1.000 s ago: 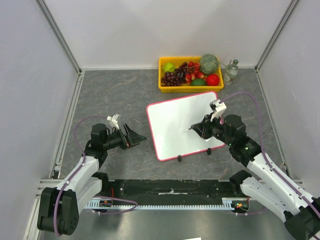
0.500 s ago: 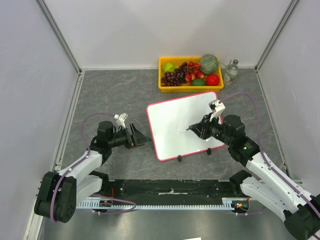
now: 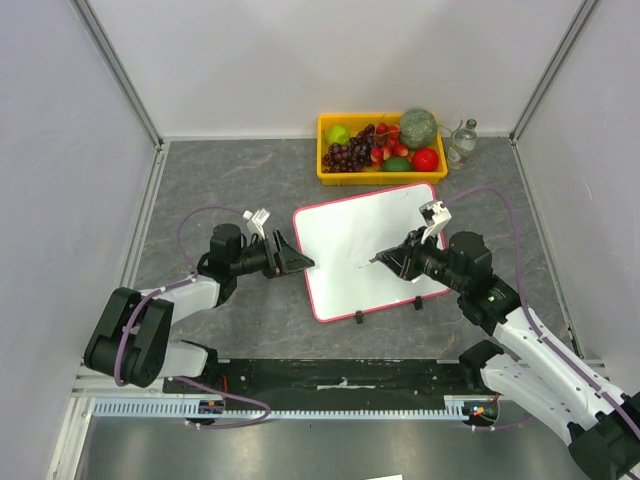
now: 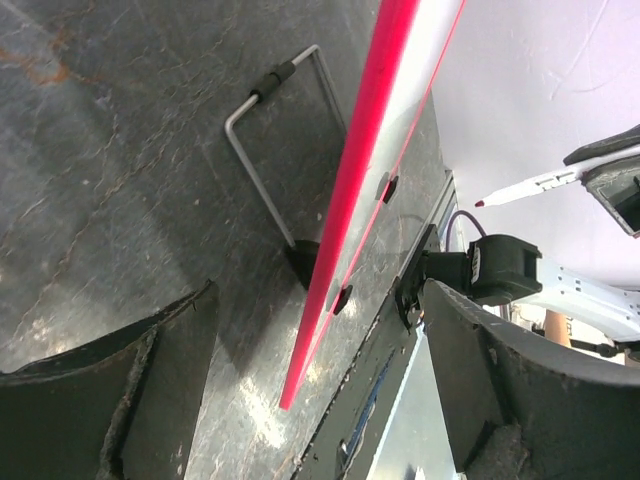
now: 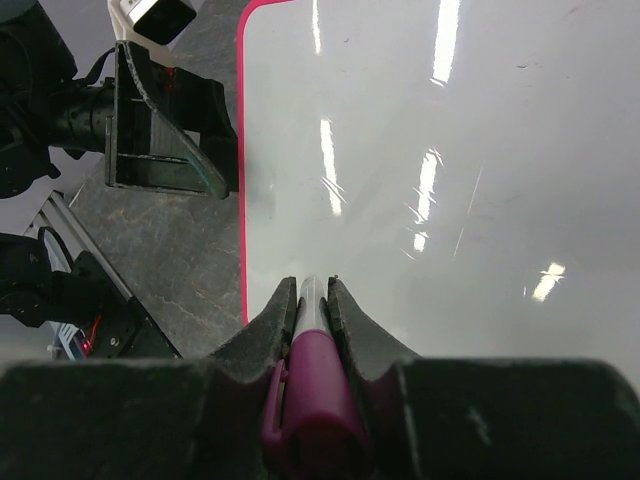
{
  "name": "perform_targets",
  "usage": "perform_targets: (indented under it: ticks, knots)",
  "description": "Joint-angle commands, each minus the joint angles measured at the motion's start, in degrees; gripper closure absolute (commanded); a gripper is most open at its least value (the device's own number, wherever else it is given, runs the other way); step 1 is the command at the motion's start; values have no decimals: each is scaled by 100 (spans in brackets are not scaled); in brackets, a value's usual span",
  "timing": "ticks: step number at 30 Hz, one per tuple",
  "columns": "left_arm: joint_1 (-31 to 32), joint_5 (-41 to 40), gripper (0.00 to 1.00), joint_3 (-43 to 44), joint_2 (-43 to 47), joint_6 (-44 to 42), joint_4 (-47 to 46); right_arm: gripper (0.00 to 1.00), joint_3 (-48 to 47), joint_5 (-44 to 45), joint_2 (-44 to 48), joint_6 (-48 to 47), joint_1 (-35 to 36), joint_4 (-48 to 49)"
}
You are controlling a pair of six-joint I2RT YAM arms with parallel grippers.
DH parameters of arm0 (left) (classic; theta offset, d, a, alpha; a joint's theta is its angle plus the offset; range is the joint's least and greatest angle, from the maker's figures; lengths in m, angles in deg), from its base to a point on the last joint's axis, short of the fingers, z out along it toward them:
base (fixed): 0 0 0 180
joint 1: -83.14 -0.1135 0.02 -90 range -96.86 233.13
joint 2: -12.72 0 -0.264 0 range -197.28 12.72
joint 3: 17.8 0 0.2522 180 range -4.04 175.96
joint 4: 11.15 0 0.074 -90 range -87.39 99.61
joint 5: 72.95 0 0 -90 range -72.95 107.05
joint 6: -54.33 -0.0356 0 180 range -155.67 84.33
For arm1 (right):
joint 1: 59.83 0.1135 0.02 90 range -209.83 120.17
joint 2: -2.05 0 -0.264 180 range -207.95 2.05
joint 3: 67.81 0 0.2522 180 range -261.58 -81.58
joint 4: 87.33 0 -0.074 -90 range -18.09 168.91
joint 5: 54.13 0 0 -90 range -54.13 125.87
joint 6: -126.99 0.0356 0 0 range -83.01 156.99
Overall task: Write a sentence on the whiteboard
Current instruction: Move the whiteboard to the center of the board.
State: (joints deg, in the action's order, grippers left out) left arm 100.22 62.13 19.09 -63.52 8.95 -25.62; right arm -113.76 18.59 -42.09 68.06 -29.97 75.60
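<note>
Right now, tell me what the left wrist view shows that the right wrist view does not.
Left wrist only: the whiteboard edge-on, with the wire stand and black clips beneath it. Right wrist only: the board's glossy white face and the marker's magenta end clamped in the right end effector. Both: the pink-red rim, the marker, the open left end effector at that rim, and the grey table.
</note>
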Motion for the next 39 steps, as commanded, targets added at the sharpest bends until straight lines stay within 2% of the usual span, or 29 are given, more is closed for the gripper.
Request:
perform_targets:
  ticks: [1, 13, 29, 34, 35, 37, 39]
  knots:
    - [94, -17, 13, 270, -188, -103, -570, 100, 81, -109, 142, 110, -7, 270]
    - [173, 53, 18, 341, -759, 20, -1123, 100, 107, -135, 266, 110, -16, 182]
    - [454, 423, 41, 517, -1630, 161, -2257, 100, 98, -188, 204, 110, -7, 234]
    - [585, 177, 47, 525, -1542, -50, -2020, 100, 63, -179, 204, 127, -7, 226]
    - [621, 185, 49, 543, -1551, -85, -1968, 100, 54, -179, 195, 136, -7, 217]
    - [682, 220, 62, 560, -1595, -138, -1967, 100, 54, -223, 195, 145, -16, 217]
    - [726, 273, 78, 560, -1639, -182, -1967, 100, 72, -215, 204, 127, -7, 208]
